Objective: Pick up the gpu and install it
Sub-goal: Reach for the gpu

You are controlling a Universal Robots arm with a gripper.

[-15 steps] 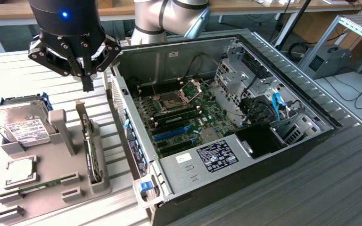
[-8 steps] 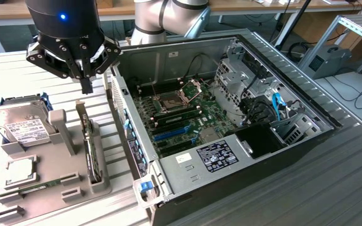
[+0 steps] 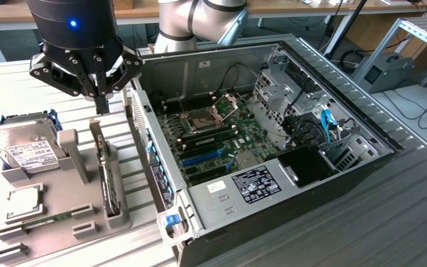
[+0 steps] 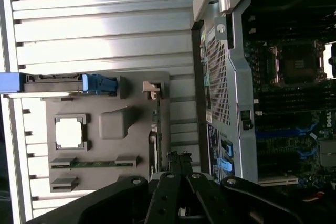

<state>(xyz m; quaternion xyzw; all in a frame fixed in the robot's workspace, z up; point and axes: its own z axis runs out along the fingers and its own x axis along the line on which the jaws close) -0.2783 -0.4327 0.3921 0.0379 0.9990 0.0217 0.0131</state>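
Hovering gripper (image 3: 100, 104): your gripper hangs at 12 o'clock from the gpu (image 3: 108, 178) in the exterior view, just over its far end.
Gripper state: the two sides are pressed together, and nothing is held between them.
Gpu: it stands on its thin edge in a slot of the grey tray (image 3: 69, 192) and is not lifted yet.
Bracket (image 3: 95, 130): the gpu's silver end sticks up right under the gripper's tip. You can see a small gap between them.
Wrist view: you see the gpu edge-on, as a thin strip in the tray in front of the gripper.
Grey tray: it sits on the slatted worktop (image 3: 391, 222), just beside the computer case (image 3: 273, 200), at 9 o'clock from it.
Hard drive (image 3: 24, 147): it stands on its edge in the tray at 10 o'clock from the gpu, white label facing the exterior camera.
Chip (image 3: 24, 201): a square silver chip lies at 8 o'clock from the gpu.
RAM stick (image 3: 41, 219): a thin green stick lies just at 6 o'clock from the chip.
Computer case: it lies open on its side, showing the green board (image 3: 224, 139) with blue slots inside.
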